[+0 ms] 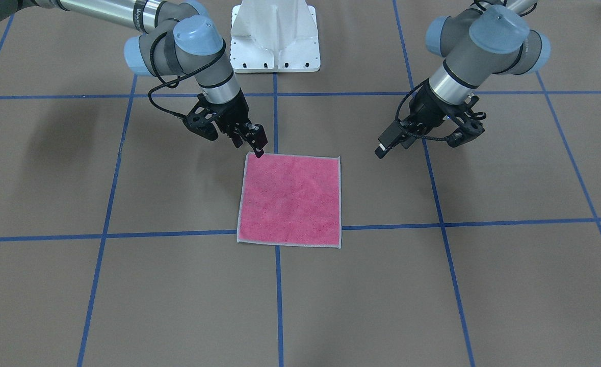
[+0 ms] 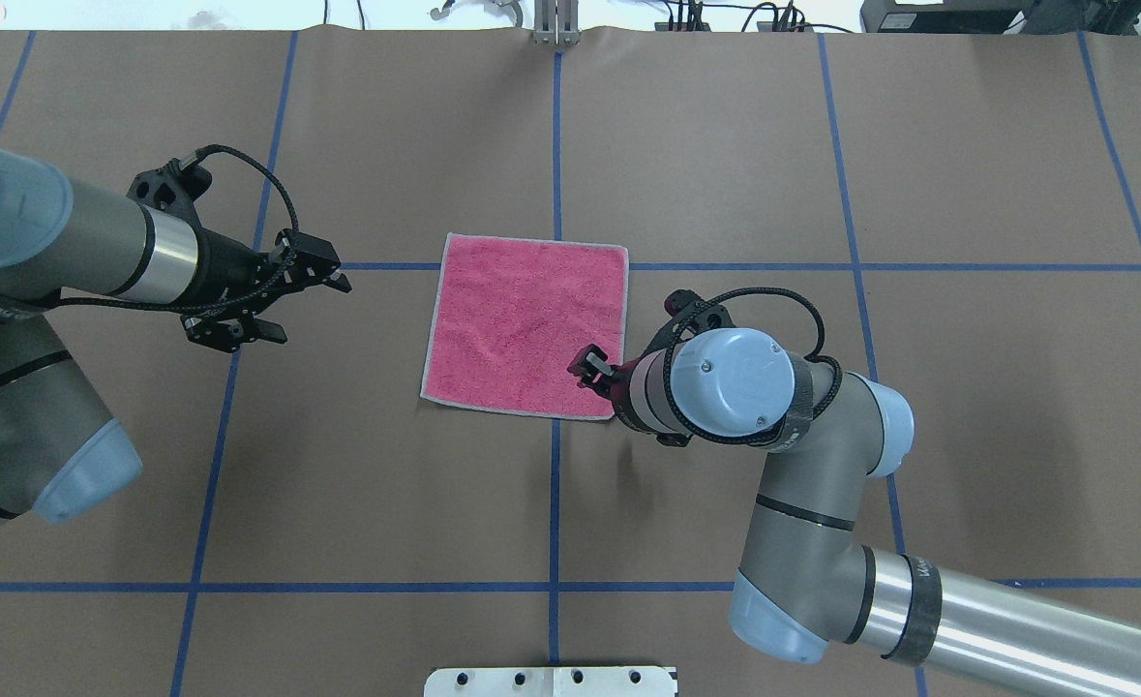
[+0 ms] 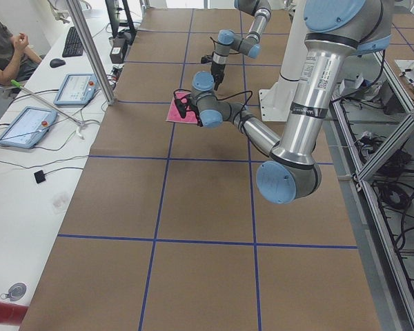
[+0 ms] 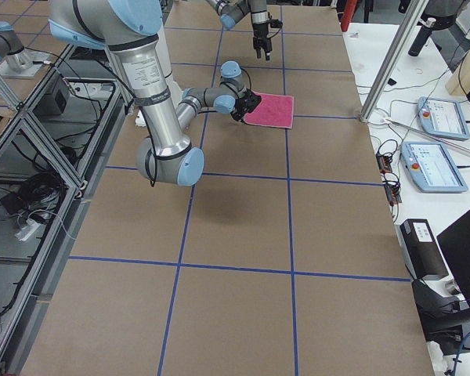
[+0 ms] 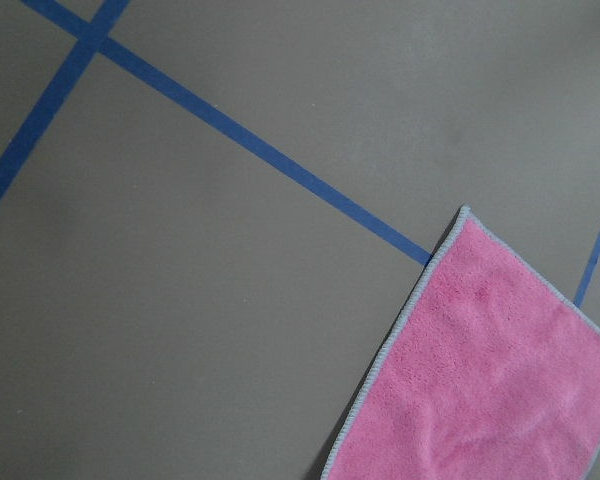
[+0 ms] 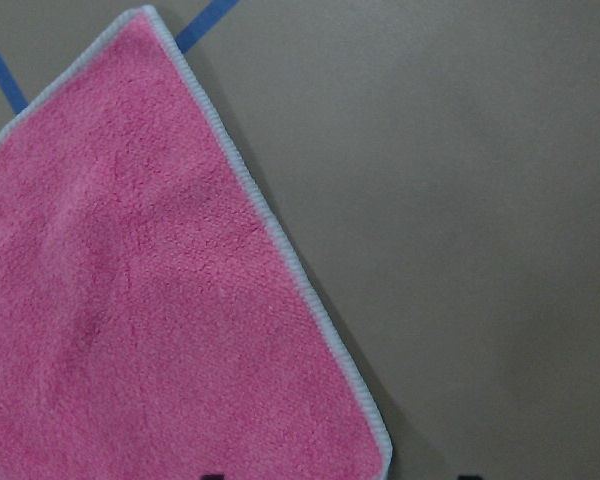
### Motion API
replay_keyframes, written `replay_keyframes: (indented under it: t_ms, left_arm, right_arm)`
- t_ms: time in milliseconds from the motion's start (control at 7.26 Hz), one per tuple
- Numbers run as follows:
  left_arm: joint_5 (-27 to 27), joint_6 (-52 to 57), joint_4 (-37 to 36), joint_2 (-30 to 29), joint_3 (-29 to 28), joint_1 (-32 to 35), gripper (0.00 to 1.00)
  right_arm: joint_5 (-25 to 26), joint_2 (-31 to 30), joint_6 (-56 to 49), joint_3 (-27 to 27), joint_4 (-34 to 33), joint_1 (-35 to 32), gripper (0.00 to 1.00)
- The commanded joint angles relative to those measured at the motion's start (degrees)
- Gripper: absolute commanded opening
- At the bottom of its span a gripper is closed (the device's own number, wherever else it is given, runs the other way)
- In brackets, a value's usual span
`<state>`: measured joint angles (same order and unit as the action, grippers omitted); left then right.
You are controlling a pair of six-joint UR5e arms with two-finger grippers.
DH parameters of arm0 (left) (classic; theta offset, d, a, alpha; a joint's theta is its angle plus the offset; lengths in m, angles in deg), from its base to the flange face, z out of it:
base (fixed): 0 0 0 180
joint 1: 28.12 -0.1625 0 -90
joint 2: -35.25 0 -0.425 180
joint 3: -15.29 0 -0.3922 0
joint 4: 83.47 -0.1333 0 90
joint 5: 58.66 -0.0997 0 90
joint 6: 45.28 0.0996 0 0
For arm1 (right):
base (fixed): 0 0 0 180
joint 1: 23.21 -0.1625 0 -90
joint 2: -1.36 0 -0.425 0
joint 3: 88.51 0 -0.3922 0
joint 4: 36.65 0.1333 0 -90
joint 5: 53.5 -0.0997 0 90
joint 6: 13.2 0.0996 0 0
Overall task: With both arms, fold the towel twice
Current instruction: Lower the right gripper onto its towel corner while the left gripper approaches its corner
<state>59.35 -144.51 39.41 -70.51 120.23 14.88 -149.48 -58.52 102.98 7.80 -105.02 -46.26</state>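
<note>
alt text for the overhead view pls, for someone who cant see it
A pink towel lies flat and unfolded in the middle of a brown table marked with blue tape lines. The right gripper is over the towel's lower right corner, while the left gripper hangs off to the towel's left, clear of it.

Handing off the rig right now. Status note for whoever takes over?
Left gripper: open, off the towel's left side, not touching it.
Right gripper: open, at the towel's near-right corner, nothing gripped yet.
Towel: flat on the table, pink face up, unfolded.
Done: no fold made.
Left: grasp the towel, then make both folds.
</note>
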Motion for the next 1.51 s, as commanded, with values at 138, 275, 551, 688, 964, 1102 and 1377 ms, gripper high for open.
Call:
replay_keyframes:
  t_ms: [138,275,551,688,964,1102,1377]
  left_arm:
    - [-0.2,-0.1,0.0,0.2,0.4,-0.1,1.00]
    - [-0.2,-0.1,0.0,0.2,0.4,-0.1,1.00]
    - [-0.2,-0.1,0.1,0.3,0.4,-0.1,1.00]
    - [-0.2,-3.0,0.1,0.1,0.4,-0.1,1.00]
    - [-0.2,-4.9,0.1,-0.2,0.4,-0.3,1.00]
    - [-0.2,-4.9,0.1,-0.1,0.4,-0.3,1.00]
    - [-0.2,-4.9,0.1,-0.1,0.4,-0.3,1.00]
  right_arm:
    - [0.0,0.1,4.6,-0.9,0.0,0.0,0.68]
    - [0.1,0.1,4.6,-1.0,0.0,0.0,0.66]
    - [0.0,0.2,4.4,-1.8,0.1,0.0,0.65]
    - [0.0,0.2,4.4,-2.1,0.0,0.0,0.63]
    - [0.0,1.7,4.8,-2.6,0.0,0.1,0.63]
    - [0.0,1.7,4.8,-2.7,0.0,0.4,0.63]
    - [-0.1,1.6,4.8,-3.2,0.1,0.4,0.60]
